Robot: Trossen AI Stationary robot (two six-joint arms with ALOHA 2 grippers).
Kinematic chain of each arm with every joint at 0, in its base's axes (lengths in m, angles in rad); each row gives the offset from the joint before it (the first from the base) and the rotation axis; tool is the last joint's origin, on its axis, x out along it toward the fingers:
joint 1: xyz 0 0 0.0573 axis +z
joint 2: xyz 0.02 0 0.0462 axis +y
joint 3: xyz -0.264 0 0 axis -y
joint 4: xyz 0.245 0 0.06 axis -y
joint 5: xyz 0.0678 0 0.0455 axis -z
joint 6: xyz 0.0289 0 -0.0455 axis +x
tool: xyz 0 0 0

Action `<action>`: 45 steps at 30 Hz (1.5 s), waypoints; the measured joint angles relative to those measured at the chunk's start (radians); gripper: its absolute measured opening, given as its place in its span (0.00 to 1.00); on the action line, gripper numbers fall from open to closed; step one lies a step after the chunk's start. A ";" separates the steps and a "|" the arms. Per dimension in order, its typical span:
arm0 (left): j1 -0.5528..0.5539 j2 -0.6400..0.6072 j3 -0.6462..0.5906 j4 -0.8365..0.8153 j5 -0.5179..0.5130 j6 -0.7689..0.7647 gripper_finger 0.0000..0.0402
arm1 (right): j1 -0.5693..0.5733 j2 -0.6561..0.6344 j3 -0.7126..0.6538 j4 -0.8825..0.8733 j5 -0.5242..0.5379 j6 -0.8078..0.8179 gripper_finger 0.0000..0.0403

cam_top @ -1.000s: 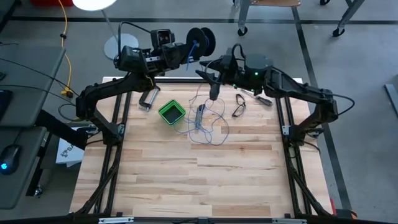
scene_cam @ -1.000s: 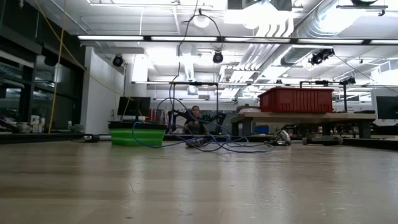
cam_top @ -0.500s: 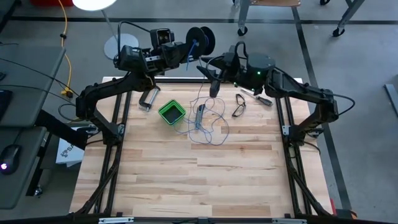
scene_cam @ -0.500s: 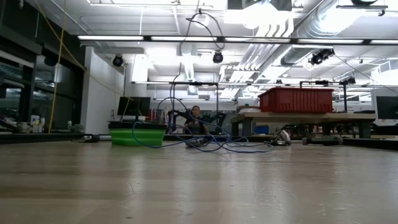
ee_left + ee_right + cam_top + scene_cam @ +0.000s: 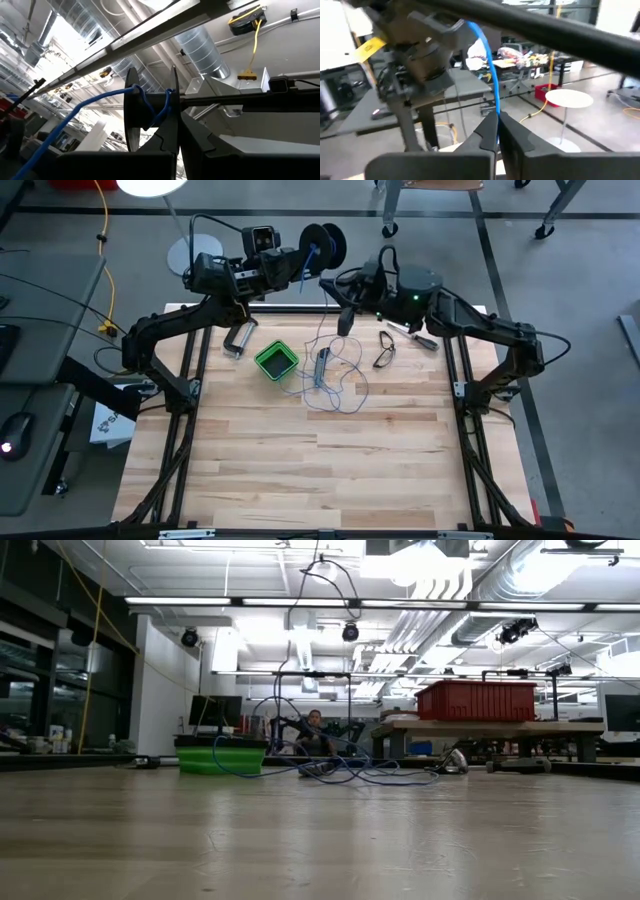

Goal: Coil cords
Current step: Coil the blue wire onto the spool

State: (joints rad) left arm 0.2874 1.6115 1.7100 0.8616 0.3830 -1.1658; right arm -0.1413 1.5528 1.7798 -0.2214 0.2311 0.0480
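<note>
On the wooden tabletop [image 5: 300,460] nearest us nothing but bare planks show; farther back we see the blue wire [image 5: 335,385] lying in loose loops, just beside a green box [image 5: 275,360]. In the low view the same loops [image 5: 340,772] sprawl to the right of the box [image 5: 221,757]. A pair of glasses [image 5: 385,350] lies near the loops on the right-hand side. From the loops a strand rises to our right gripper [image 5: 343,320], which hangs above the back part of the tabletop; its fingers [image 5: 487,131] are pinched closed on the wire [image 5: 490,75]. Beyond that, past the back edge, our left gripper [image 5: 300,265] holds the dark spool [image 5: 325,245], its fingers [image 5: 167,142] closed on the spool [image 5: 150,115], with the wire [image 5: 90,107] wrapped around its core and leading off.
</note>
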 joint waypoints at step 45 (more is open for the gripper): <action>0.193 -0.222 0.000 -0.807 0.101 0.309 0.00 | 0.117 -0.273 0.000 -0.184 0.009 -0.073 0.00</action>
State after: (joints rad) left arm 0.4805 1.3895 1.7103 0.0549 0.4838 -0.8571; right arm -0.0242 1.2798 1.7802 -0.4059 0.2396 -0.0253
